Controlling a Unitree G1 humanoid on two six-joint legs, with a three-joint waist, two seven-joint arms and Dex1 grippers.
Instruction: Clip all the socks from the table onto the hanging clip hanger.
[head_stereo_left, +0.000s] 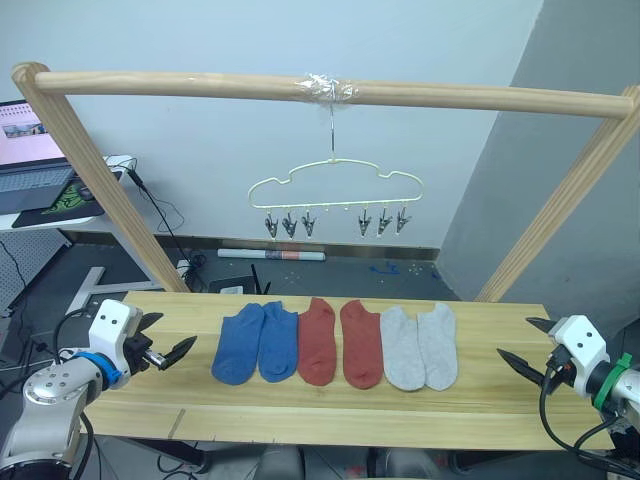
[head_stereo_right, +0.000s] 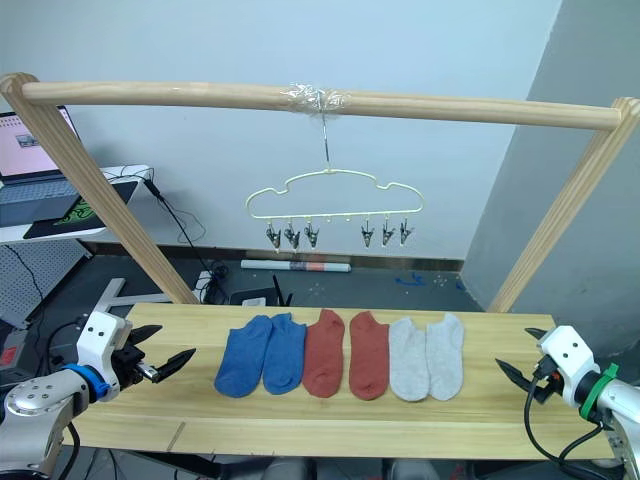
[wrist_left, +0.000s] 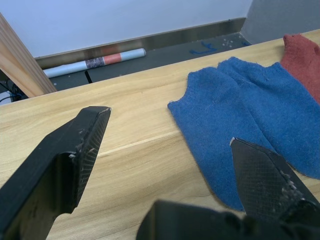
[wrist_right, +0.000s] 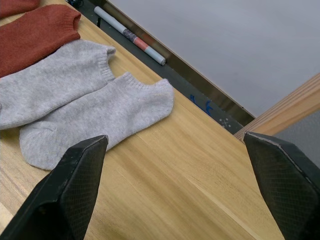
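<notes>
Several socks lie in a row on the table: two blue socks, two rust-red socks and two light grey socks. The pale-yellow clip hanger hangs from the wooden pole above them, its silver clips holding nothing. My left gripper is open above the table's left end, pointing toward the blue socks. My right gripper is open at the table's right end, facing the grey socks. Both are apart from the socks.
A round wooden pole frame spans the table, its slanted legs rising at both ends. A laptop sits on a side desk at the left. A rolled tube lies on the floor behind the table.
</notes>
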